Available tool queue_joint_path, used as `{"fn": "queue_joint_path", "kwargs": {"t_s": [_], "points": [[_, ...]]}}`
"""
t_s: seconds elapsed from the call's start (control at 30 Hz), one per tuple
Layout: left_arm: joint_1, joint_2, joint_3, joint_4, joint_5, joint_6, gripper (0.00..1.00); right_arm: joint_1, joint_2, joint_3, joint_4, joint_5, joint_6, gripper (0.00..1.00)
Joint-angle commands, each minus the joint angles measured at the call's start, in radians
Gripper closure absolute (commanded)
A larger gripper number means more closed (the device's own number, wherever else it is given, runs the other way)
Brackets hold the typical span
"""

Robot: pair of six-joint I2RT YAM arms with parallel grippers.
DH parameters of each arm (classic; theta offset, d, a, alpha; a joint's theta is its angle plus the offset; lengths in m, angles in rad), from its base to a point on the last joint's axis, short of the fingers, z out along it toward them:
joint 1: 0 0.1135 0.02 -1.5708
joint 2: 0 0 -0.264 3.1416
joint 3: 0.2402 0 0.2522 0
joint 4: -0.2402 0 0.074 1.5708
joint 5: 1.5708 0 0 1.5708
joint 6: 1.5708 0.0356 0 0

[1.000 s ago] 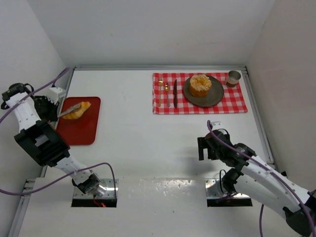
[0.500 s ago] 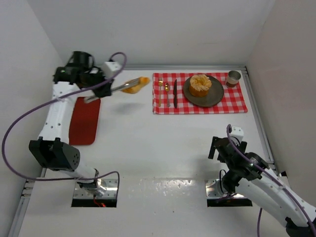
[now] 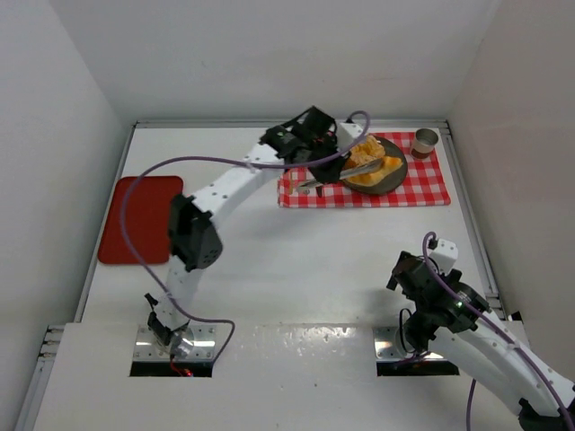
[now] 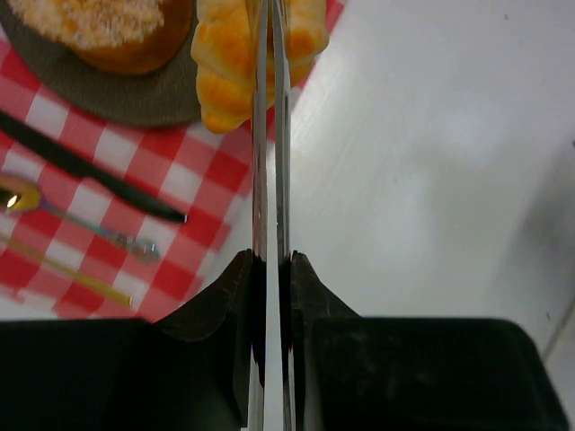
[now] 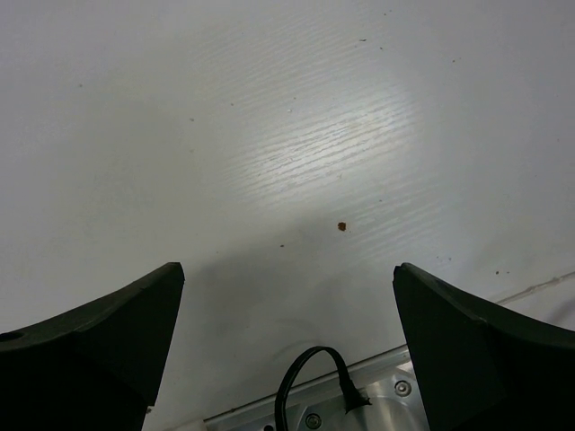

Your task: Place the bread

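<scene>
- Left gripper [image 4: 268,265]: jaws pressed together on a pair of thin metal tongs [image 4: 268,162], arm stretched far across the table to the red-checked cloth [image 3: 422,190]
- Tongs' blades lie almost flat against each other in the wrist view, their far tips pinching the croissant [image 4: 225,63], so it is clamped and not released
- Croissant position: at the near edge of the dark plate [image 4: 99,97], partly overhanging the rim toward the cloth's border, just beside the bun [image 4: 108,31]
- Cannot tell from either view whether the croissant rests on the plate or hangs just above it, nor whether it touches the bun
- Bun sits upright on the plate, free of any gripper; this piece is judged placed
- Right gripper [image 5: 287,301]: fingers spread wide, nothing between them, only bare table below; it is parked near its own base, well apart from the cloth
- Also on the cloth: black knife [image 4: 90,172], gold spoon [image 4: 18,193], small cup [image 3: 425,141] at the far right corner
- Red tray [image 3: 139,220] lies at the left side, well apart from the plate
- Progress, judged: one piece down, the second at its destination but in the grip
- Left to do, judged: settle the croissant fully inside the rim, let the tongs spring apart, draw the arm back without nudging the bun or cutlery
</scene>
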Motion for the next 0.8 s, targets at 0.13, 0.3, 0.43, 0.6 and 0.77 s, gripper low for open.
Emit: {"fn": "queue_joint_path", "kwargs": {"t_s": [0.13,0.3,0.43,0.6,0.77], "points": [[-0.064,0.215,0.225,0.203,-0.106,-0.161,1.00,-0.001,-0.029,-0.047,-0.115,-0.013,0.055,0.01],[-0.085,0.245,0.162,0.288,-0.154,-0.143,1.00,-0.001,-0.011,-0.046,-0.098,-0.032,0.027,0.01],[-0.085,0.278,0.152,0.352,-0.144,-0.143,1.00,-0.001,0.012,-0.051,-0.092,-0.033,0.021,0.01],[-0.085,0.313,0.123,0.362,-0.144,-0.134,1.00,-0.001,0.032,-0.046,-0.097,-0.024,0.021,0.01],[-0.085,0.322,0.093,0.362,-0.144,-0.123,1.00,-0.001,0.029,-0.054,-0.087,-0.024,0.016,0.01]]}}
